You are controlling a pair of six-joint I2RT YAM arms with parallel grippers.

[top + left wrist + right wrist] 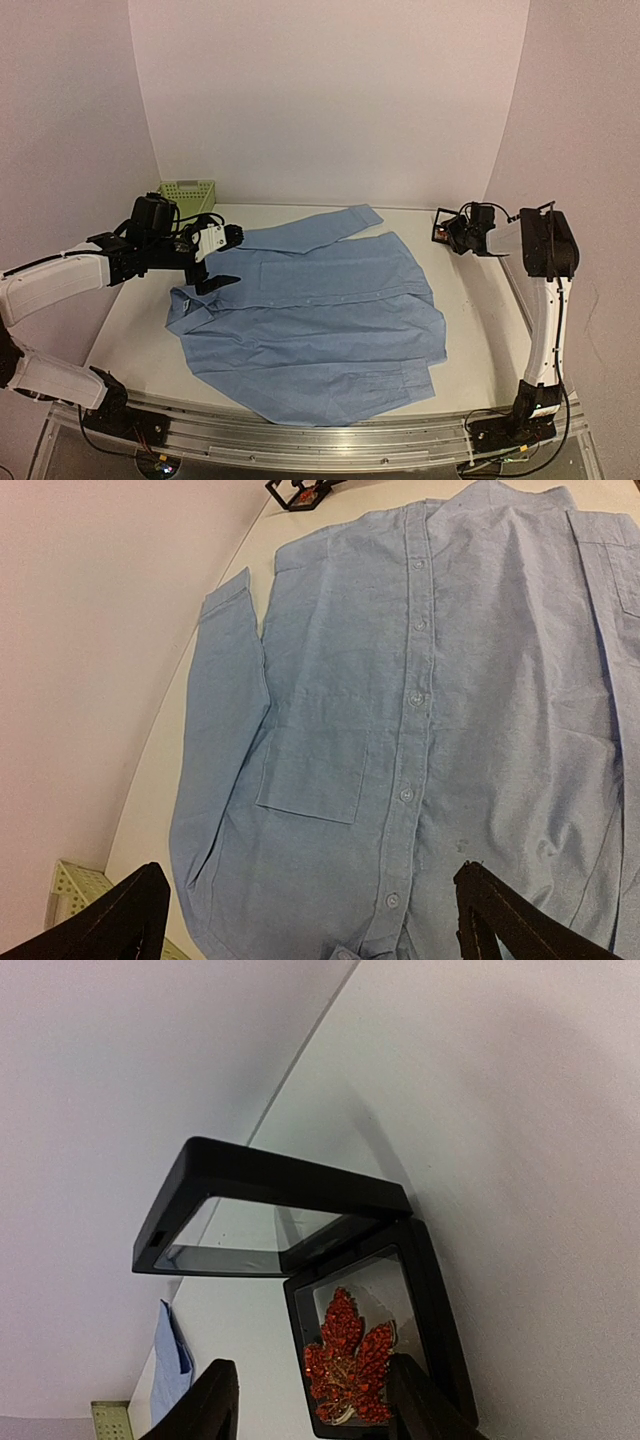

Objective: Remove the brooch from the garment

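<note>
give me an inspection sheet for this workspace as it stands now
surface: white table, largely covered by the shirt
garment: light blue shirt spread flat, button front up; no brooch seen on it
brooch: red leaf brooch lying inside the open black box at the far right
clutter: green basket in the far left corner
end effectors: left end effector open over the shirt; right end effector open over the box
cables: black leads at both arm bases
surroundings: plain pale walls on three sides

Soft, even light — mildly grainy.
</note>
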